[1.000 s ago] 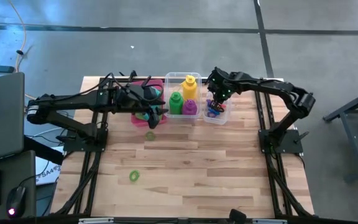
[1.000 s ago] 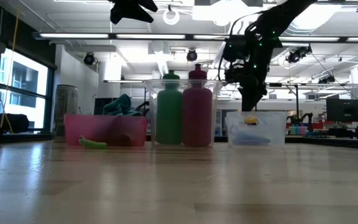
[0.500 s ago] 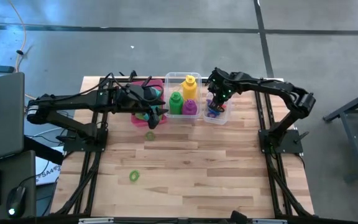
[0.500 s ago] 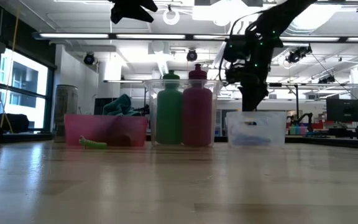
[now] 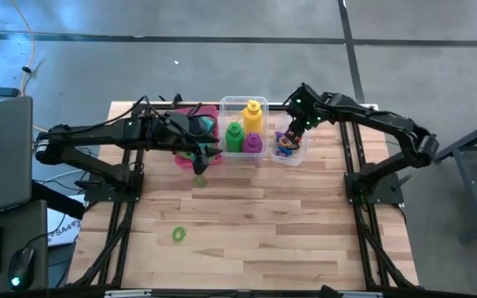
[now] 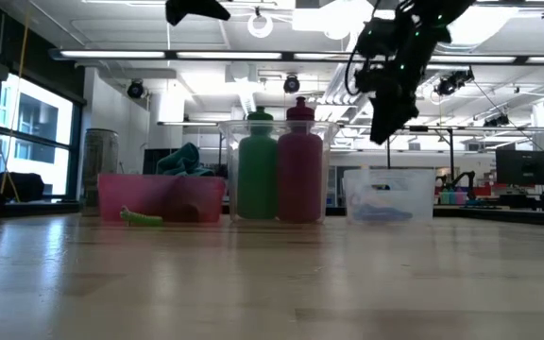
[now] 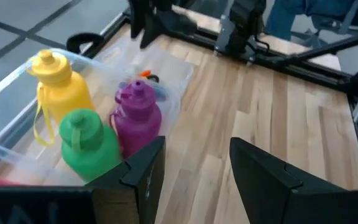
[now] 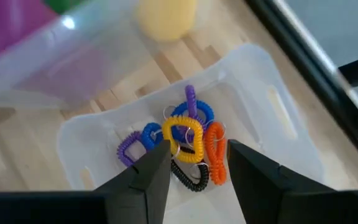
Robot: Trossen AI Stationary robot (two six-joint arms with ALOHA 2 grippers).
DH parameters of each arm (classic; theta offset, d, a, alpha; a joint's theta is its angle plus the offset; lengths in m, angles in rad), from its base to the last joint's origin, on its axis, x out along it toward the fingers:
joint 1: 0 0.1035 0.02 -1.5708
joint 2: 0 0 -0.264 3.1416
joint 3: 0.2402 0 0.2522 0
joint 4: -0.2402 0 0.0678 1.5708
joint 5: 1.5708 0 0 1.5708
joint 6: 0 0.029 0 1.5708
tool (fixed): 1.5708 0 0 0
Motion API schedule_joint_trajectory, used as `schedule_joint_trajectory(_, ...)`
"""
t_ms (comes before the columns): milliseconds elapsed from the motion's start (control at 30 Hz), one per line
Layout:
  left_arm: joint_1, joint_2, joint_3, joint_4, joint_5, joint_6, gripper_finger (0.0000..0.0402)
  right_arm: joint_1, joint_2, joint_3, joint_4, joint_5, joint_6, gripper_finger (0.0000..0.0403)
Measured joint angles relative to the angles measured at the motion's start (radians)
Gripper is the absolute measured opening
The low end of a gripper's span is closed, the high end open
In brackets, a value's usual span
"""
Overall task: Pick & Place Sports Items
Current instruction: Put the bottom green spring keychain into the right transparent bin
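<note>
Directly below the right end effector [image 8: 188,163], which hangs open and empty, the coloured rings [image 8: 179,143] lie in the clear bin [image 8: 278,118], so the drop looks done, and next comes fetching a green ring [image 5: 179,235] off the table [image 5: 305,232].

- Yellow bottle [image 8: 166,15] blurred, cut by the right wrist view's top edge.
- Pink bin [image 5: 184,158] largely hidden beneath the left arm [image 5: 114,136] in the high view.
</note>
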Motion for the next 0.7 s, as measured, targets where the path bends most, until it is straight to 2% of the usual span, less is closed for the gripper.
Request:
schedule_joint_trajectory(333,-0.087,0.0,0.093,-0.223,0.023,-0.119,0.0177,0.002,-0.163,0.0,0.003,-0.004,0.106,0.0151)
schedule_joint_trajectory(700,-0.239,0.0,0.149,-0.312,0.044,-0.277,0.0177,0.037,-0.308,0.0,0.005,-0.038,0.245,0.0151)
